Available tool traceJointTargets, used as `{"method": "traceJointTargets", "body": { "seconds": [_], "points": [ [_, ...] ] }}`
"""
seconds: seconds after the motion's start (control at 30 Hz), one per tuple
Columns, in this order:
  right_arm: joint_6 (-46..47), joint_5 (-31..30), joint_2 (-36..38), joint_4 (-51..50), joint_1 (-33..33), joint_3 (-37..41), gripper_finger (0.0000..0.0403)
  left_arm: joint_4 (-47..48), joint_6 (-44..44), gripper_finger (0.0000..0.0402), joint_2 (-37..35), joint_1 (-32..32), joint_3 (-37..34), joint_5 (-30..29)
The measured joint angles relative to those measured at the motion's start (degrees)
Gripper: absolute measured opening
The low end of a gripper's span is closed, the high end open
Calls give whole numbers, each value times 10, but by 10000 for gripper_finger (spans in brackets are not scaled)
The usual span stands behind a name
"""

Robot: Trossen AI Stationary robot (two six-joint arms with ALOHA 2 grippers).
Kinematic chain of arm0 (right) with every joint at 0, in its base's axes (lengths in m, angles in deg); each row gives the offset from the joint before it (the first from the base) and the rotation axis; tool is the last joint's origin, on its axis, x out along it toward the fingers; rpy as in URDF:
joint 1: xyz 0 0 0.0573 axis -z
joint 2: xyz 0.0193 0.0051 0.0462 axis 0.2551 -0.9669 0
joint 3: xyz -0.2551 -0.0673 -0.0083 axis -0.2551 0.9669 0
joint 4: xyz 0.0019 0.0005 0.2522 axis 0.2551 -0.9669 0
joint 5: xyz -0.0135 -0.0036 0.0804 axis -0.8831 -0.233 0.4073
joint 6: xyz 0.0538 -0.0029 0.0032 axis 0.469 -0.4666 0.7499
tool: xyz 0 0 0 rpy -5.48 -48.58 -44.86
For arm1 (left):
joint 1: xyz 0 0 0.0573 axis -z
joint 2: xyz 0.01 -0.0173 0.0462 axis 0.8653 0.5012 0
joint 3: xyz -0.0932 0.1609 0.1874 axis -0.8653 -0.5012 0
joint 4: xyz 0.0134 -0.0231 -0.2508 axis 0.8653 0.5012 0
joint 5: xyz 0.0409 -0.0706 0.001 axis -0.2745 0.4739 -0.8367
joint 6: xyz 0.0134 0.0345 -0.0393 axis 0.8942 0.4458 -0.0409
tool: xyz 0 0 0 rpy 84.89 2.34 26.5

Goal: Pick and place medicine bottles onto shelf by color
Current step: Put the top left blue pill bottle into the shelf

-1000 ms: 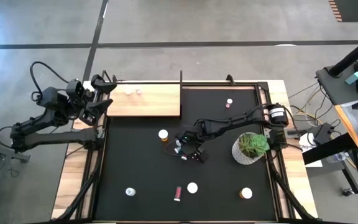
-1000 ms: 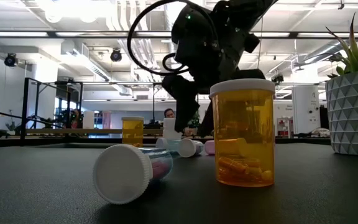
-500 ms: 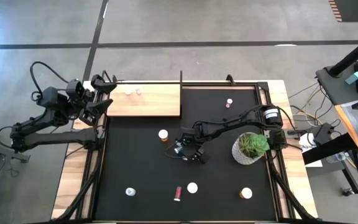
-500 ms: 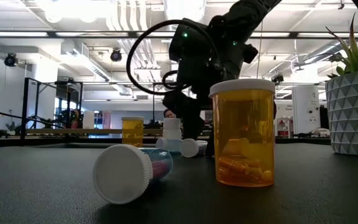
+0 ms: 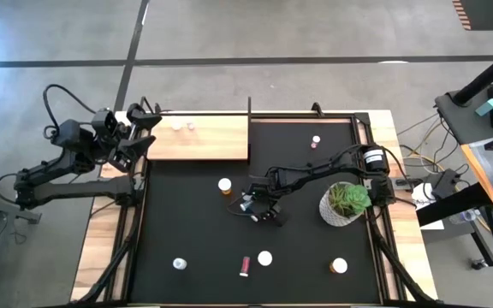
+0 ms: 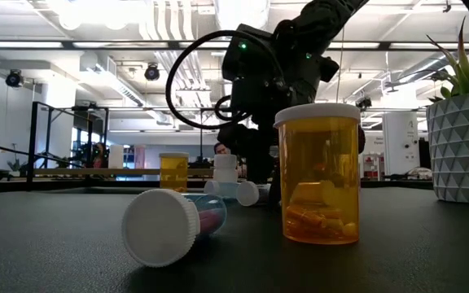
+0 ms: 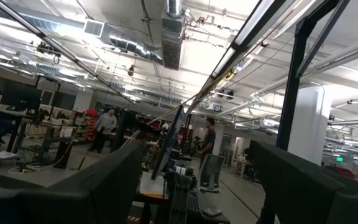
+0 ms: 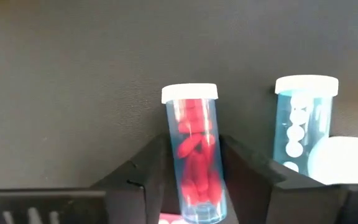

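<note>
My right gripper [image 5: 253,208] is low over the middle of the black mat, its fingers on either side of a clear medicine bottle of pink-red pills [image 8: 193,158] that lies on its side. A teal bottle [image 8: 302,121] lies just beside it. An orange bottle [image 5: 225,185] stands to the left. Two small bottles [image 5: 183,126] stand on the light-wood shelf [image 5: 212,139] at the far left. My left gripper [image 5: 150,130] is open and empty at the shelf's left end. My right gripper has the pink-pill bottle between its two fingers [image 8: 146,177], which lie against the bottle's two long sides [image 8: 211,180] at its lower half, away from the white cap [image 8: 189,93]. The fingers run along the bottle. The bottle lies flat on the mat.
A white pot with a green plant [image 5: 346,203] stands right of my right arm. Other bottles lie along the near edge [image 5: 179,264] [image 5: 245,267] [image 5: 265,257] [image 5: 339,266], and one [image 5: 316,140] stands at the far right. In the low view an orange bottle [image 6: 317,172] stands close by.
My right gripper has come down toward the mat, over the lying bottles, and has shifted slightly toward the table's left edge. The bottles have stayed where they were.
</note>
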Motion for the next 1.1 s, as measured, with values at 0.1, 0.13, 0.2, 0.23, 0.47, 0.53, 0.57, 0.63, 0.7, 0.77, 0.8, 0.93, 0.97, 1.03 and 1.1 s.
{"method": "traceJointTargets", "body": {
  "seconds": [0.1,0.13,0.2,0.23,0.47,0.53,0.57,0.63,0.7,0.77,0.8,0.93,0.97,1.03,1.1],
  "points": [
    [22,0,0,0,1,0,117,-1,-1,290,2,0,0,0],
    [27,-1,2,-1,2,0,113,-1,-1,290,2,0,0,0],
    [41,-5,7,-2,4,0,107,-1,-3,290,3,0,0,0],
    [44,-7,11,-4,5,1,107,-1,-10,290,3,0,0,0],
    [72,-8,47,-7,12,1,105,-2,-61,290,7,0,0,0],
    [85,-8,57,-7,14,1,105,-4,-61,290,7,0,0,0],
    [89,-8,62,-6,14,1,105,-6,-61,290,7,0,0,0],
    [98,-8,72,-7,16,1,105,-7,-62,290,7,0,0,0],
    [101,-8,79,-7,17,1,105,-7,-62,290,6,0,0,2],
    [101,-8,84,-7,18,1,105,-8,-61,290,8,0,1,5],
    [102,-8,86,-7,18,1,105,-10,-61,290,9,0,1,5],
    [111,-7,89,-7,23,1,105,-20,-61,290,19,0,1,5],
    [112,-7,89,-8,25,1,105,-19,-61,290,21,0,1,5],
    [112,-7,89,-8,29,1,105,-19,-60,290,25,0,1,5],
    [113,-7,89,-8,33,1,105,-20,-60,290,30,0,2,5]
  ]
}}
